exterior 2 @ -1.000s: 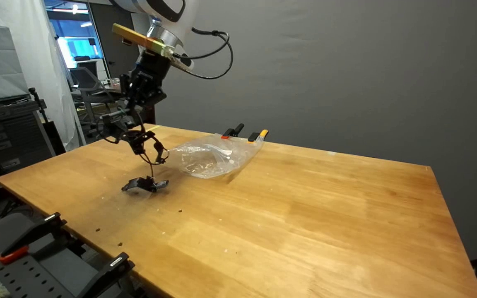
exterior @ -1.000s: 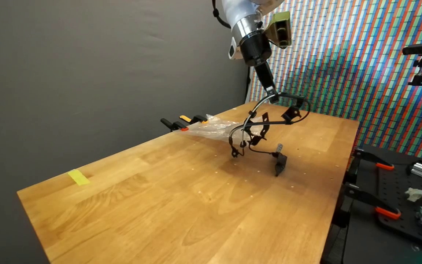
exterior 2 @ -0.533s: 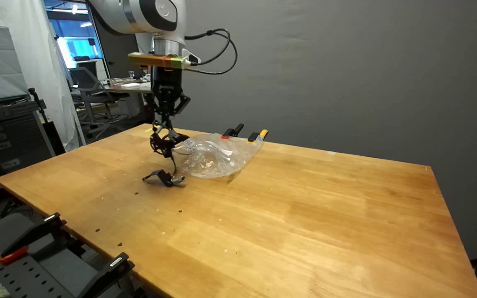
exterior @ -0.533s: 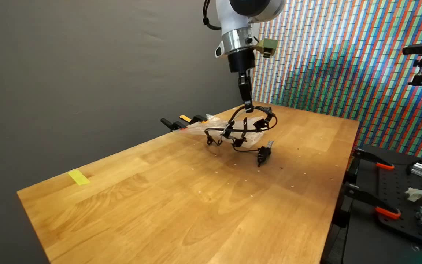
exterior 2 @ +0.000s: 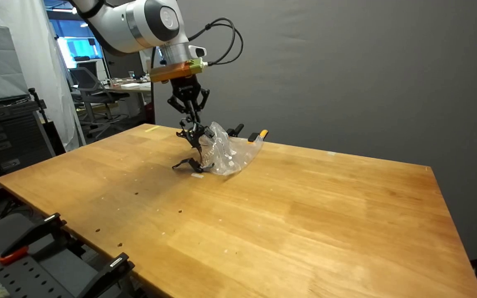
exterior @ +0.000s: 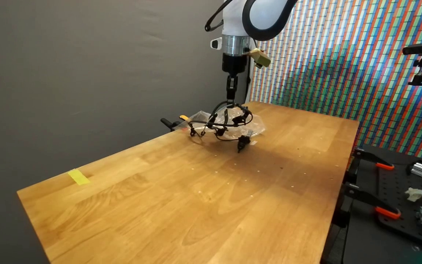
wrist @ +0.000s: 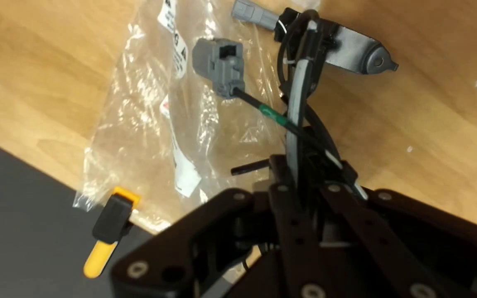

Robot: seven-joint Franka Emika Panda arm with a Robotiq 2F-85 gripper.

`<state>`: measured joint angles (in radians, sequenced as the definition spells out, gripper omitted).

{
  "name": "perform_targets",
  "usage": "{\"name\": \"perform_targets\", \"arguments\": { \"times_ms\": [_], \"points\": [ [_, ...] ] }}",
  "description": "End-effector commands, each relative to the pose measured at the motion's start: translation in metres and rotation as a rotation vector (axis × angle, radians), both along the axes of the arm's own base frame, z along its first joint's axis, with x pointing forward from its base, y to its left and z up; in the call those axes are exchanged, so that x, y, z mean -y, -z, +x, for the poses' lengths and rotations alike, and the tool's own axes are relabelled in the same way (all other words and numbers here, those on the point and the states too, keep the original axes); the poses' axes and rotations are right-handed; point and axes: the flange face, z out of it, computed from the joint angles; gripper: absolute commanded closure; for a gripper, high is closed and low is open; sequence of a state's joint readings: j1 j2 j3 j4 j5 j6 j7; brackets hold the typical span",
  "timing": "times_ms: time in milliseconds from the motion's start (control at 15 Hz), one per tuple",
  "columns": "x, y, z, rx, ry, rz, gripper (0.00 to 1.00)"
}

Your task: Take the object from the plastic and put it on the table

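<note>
The object is a black cable harness [exterior: 240, 120] with brackets and grey connectors. My gripper [exterior: 230, 104] is shut on its looped cable and holds it from above. In an exterior view the gripper [exterior 2: 196, 123] is upright. A lower bracket [exterior 2: 193, 164] hangs at or just above the wooden table [exterior 2: 304, 215]. The clear plastic bag [exterior 2: 240, 155] lies beside the harness, its near side bunched up. In the wrist view a grey connector [wrist: 222, 66] overlaps the bag [wrist: 135, 107], and a metal bracket [wrist: 352, 49] is over bare wood. The fingertips are mostly hidden by cables.
A clamp with a yellow handle [exterior 2: 259, 135] and a black clamp [exterior 2: 235, 130] sit at the table's far edge by the bag. Yellow tape [exterior: 79, 177] marks the table. A dark side stand with clamps [exterior: 376, 198] adjoins the table. A grey wall [exterior 2: 346, 82] stands behind.
My gripper has swung from tilted to upright and carried the harness towards the bag. The bag's near side, flat before, is now pushed up and bunched.
</note>
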<state>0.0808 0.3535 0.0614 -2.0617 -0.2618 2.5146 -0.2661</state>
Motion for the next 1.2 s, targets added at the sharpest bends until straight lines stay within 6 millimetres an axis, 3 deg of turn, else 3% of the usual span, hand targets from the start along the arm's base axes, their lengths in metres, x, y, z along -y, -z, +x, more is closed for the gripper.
{"name": "perform_targets", "arguments": {
  "times_ms": [0, 333, 600, 800, 1133],
  "points": [
    [0.002, -0.015, -0.002, 0.186, -0.041, -0.009, 0.69],
    [0.023, -0.022, -0.015, 0.427, -0.041, 0.033, 0.35],
    [0.038, -0.022, -0.031, 0.46, 0.015, 0.061, 0.05],
    [0.041, -0.018, -0.045, 0.4, 0.064, 0.044, 0.0],
    [0.055, -0.019, -0.066, 0.131, 0.209, -0.141, 0.0]
  ]
}}
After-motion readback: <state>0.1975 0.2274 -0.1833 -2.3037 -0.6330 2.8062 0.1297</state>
